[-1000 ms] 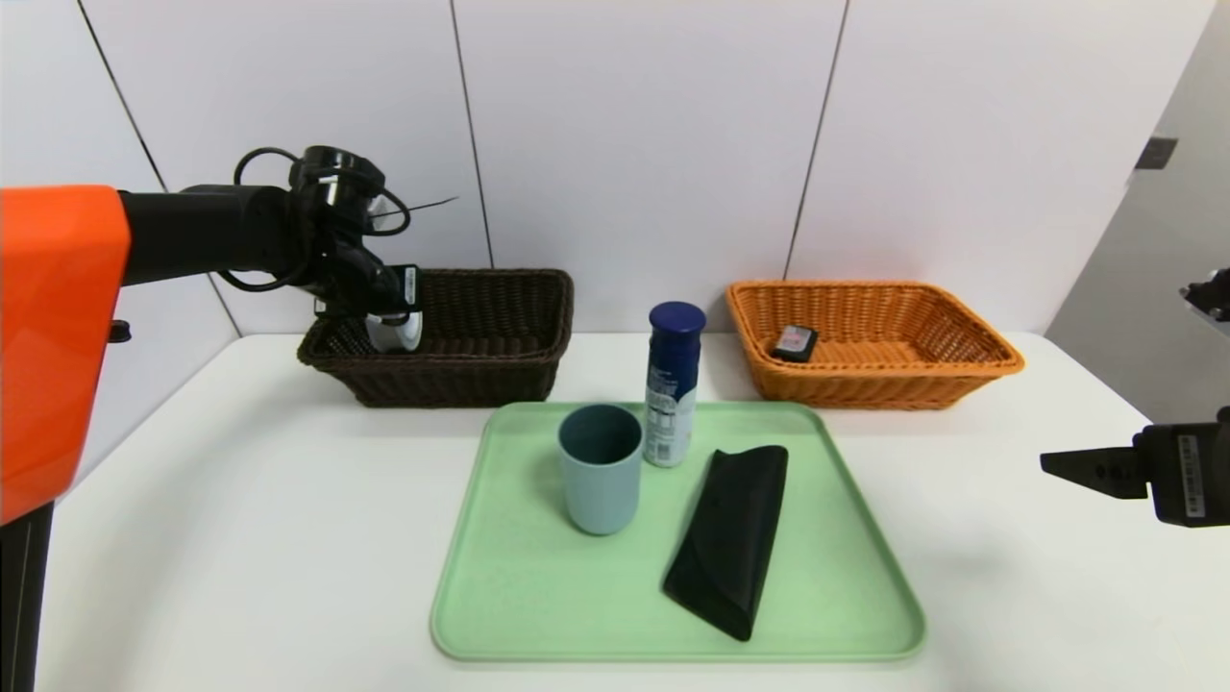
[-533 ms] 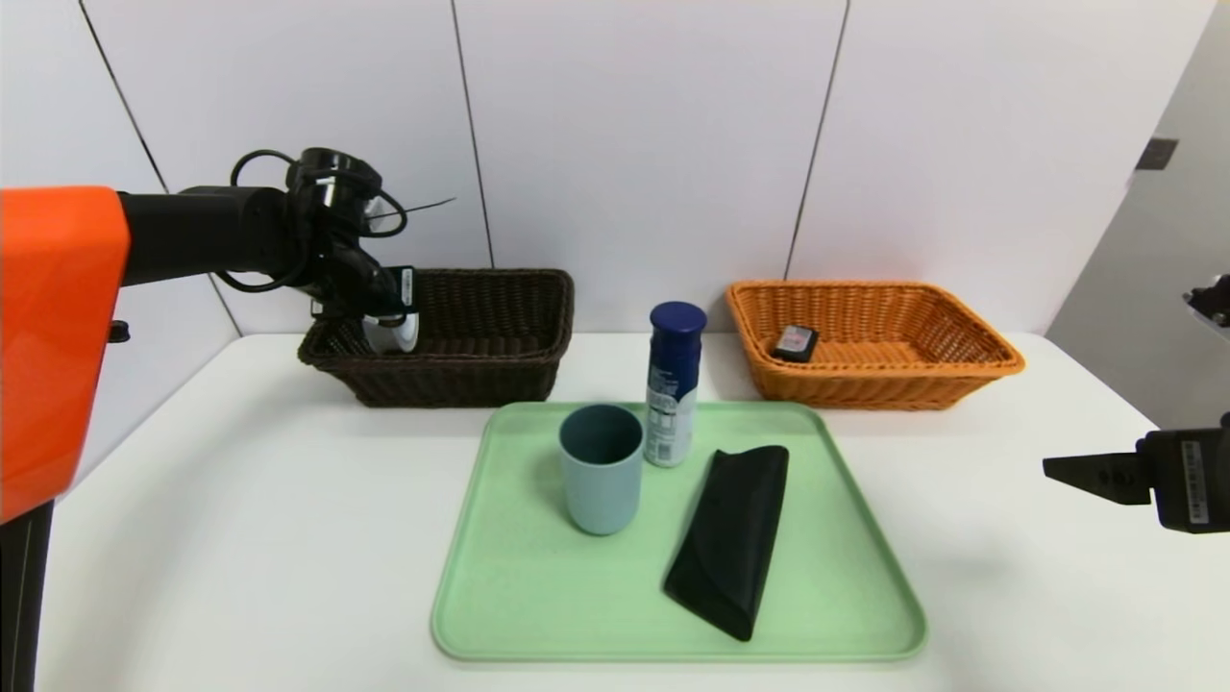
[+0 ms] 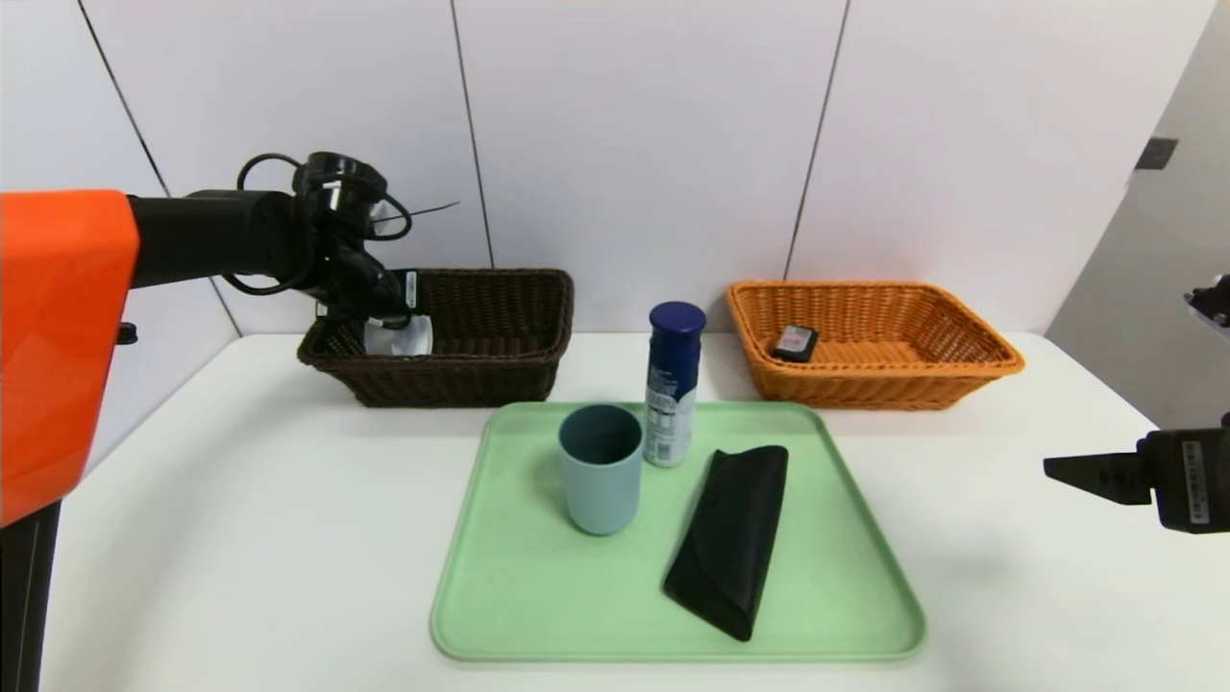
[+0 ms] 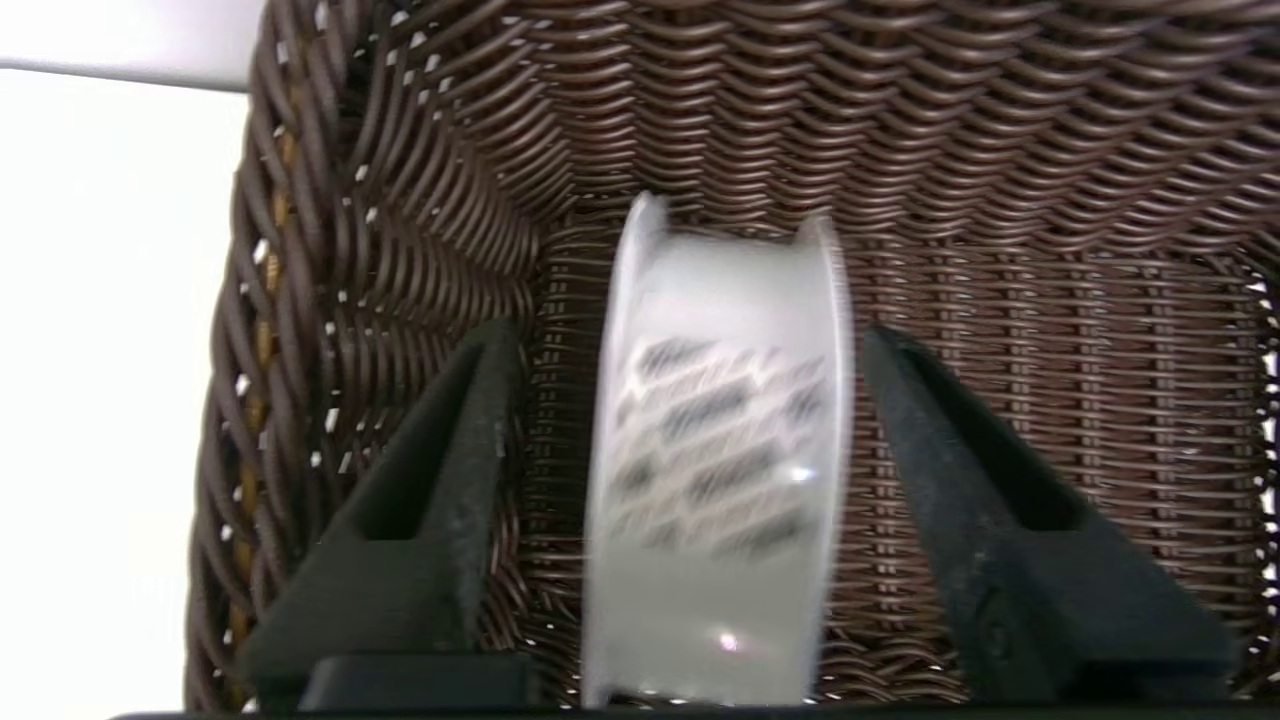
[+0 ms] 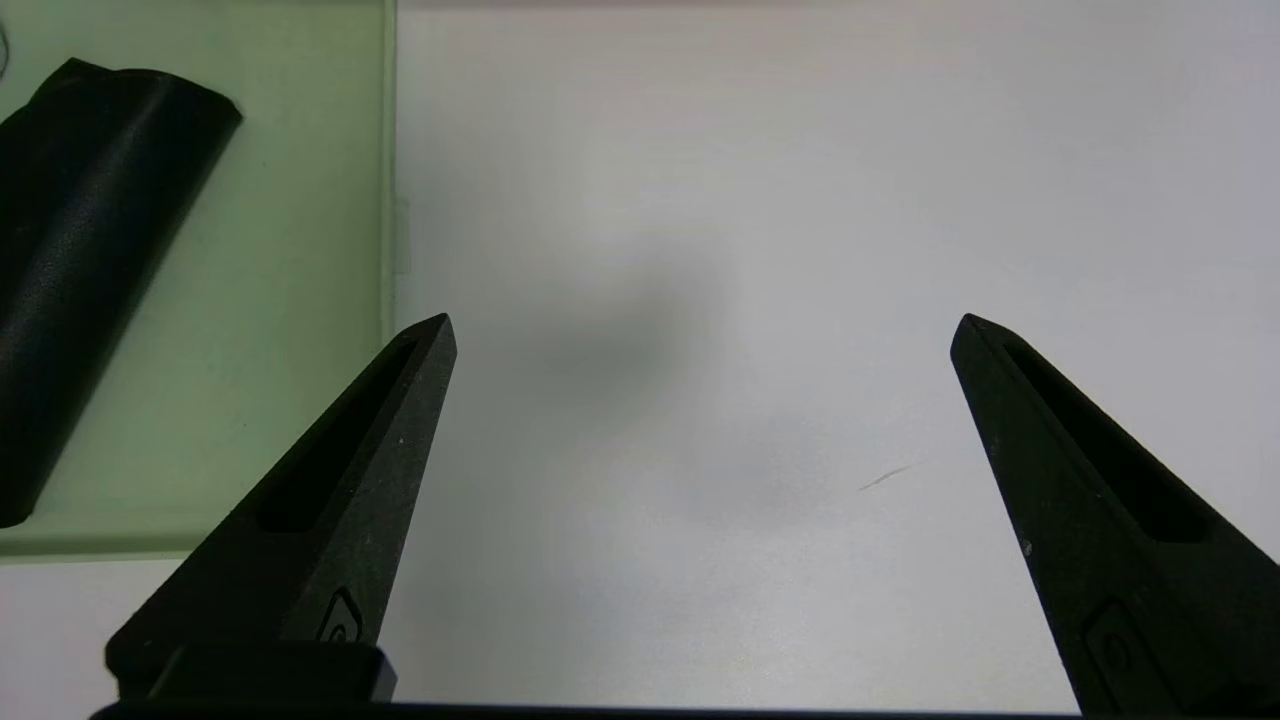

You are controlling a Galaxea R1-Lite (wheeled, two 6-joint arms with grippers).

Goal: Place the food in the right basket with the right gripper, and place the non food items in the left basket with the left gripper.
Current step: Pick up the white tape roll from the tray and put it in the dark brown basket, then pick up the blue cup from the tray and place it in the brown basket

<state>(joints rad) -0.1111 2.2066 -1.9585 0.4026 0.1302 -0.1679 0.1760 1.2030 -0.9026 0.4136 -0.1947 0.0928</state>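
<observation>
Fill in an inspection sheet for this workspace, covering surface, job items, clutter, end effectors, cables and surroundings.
Surface: white table, faint scratch near its right side.
Job items: cup, bottle and black case on green tray; white spool in brown basket; small box in orange basket.
Clutter: nothing seen.
Left end effector: open around spool.
Right end effector: open, empty, above table.
Cables: black loops on left arm.
Surroundings: pale panelled wall.
</observation>
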